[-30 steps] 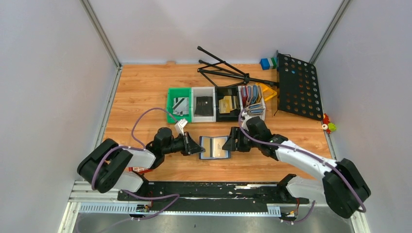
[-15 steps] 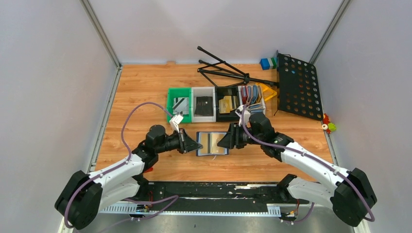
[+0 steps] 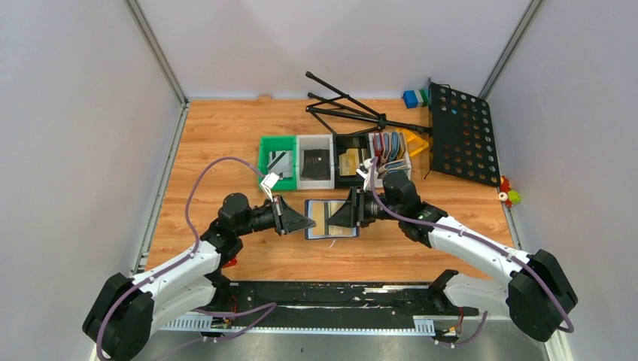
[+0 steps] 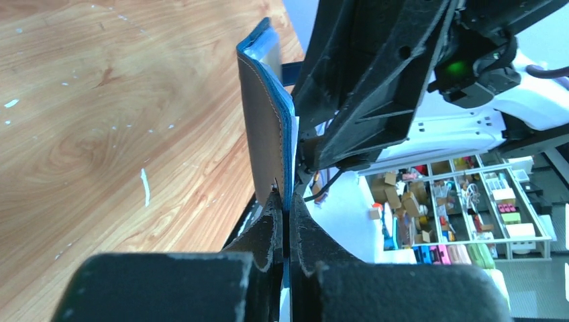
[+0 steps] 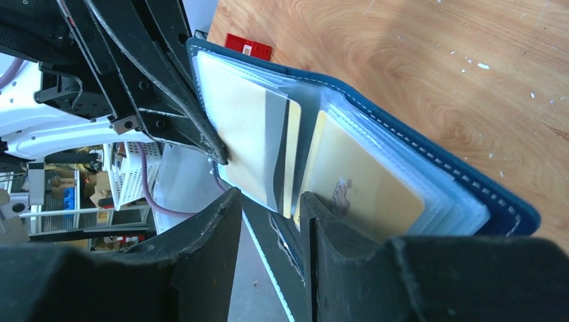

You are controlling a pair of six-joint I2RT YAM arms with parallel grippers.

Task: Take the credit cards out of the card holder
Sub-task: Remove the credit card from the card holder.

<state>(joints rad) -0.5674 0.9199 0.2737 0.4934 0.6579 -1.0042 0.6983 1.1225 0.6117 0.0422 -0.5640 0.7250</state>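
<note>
The navy card holder (image 3: 325, 219) lies open at the table's middle, lifted between both grippers. My left gripper (image 3: 305, 222) is shut on its left edge; in the left wrist view the holder (image 4: 265, 114) stands edge-on, rising from the pinched fingertips of my left gripper (image 4: 285, 208). My right gripper (image 5: 272, 201) is open, its jaws straddling the holder's near edge by the centre fold. Inside the pale pockets sit credit cards: a tan one with a dark stripe (image 5: 251, 144) and a tan-gold one (image 5: 362, 181). The blue rim (image 5: 470, 181) frames them.
Behind the holder is a row of bins: green (image 3: 265, 162), white (image 3: 316, 141), black (image 3: 352, 139), and a white one with upright holders (image 3: 390, 154). A folded black stand (image 3: 353, 105) and a perforated black plate (image 3: 463, 135) lie at the back right.
Both arms carried the open holder a little away from the near edge. My right gripper slid left over the holder and its jaws narrowed. The left grip is unchanged.
</note>
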